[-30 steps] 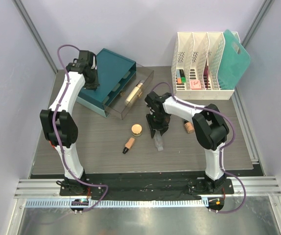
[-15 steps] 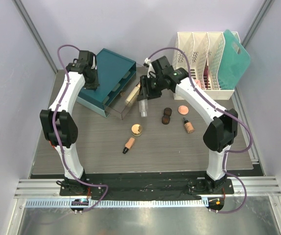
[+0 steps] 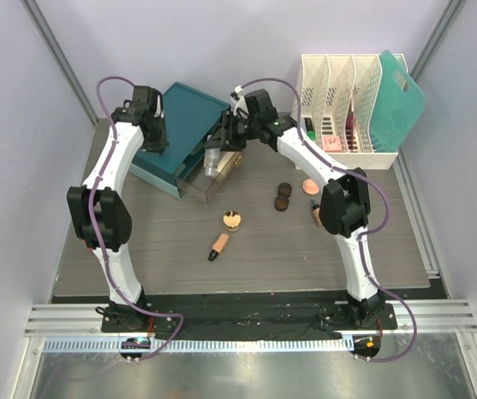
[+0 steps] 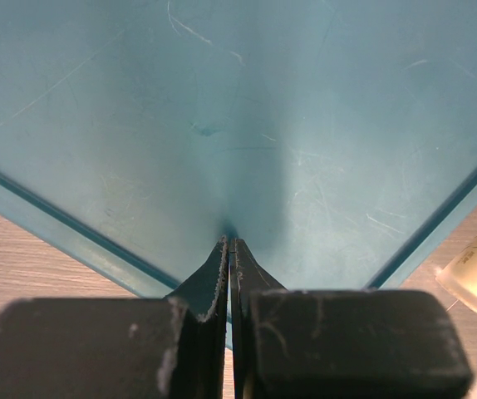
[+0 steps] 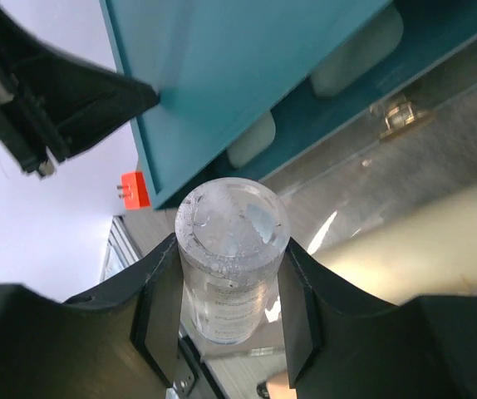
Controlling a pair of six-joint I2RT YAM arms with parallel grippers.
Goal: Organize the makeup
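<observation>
Up close, the right gripper [image 5: 232, 249] is clamped on a clear bottle [image 3: 212, 161]. Its black fingers [image 5: 159, 299] press on either side of the bottle's body, and the bottle's round end faces the wrist camera. Seen from above, the held bottle hangs over the left part of a clear drawer [image 3: 213, 187], which stands pulled out of the front of a teal box [image 3: 190, 104]. Whether the bottle touches the drawer floor cannot be told. A beige tube [image 3: 232, 158] lies in the drawer just beside the bottle, on its right.

The left gripper [image 4: 228, 249] has its jaws pressed together with nothing between them. Its tips rest against the flat top of the teal box, near the box's left edge.

Out on the table [image 3: 139, 241], a round tan jar [image 3: 233, 220] sits in front of the drawer. A tan tube [image 3: 218, 244] with a black cap lies just nearer to the arm bases. To the right, two dark-brown jars [image 3: 282, 202] sit touching each other, with a pink compact [image 3: 311, 184] close beside them. A beige bottle [image 3: 316, 214] with a black cap lies partly hidden behind the right arm.

At the far right stands a white rack [image 3: 338, 100] with small items in its slots, and a teal board [image 3: 403, 91] leans at its right end.
</observation>
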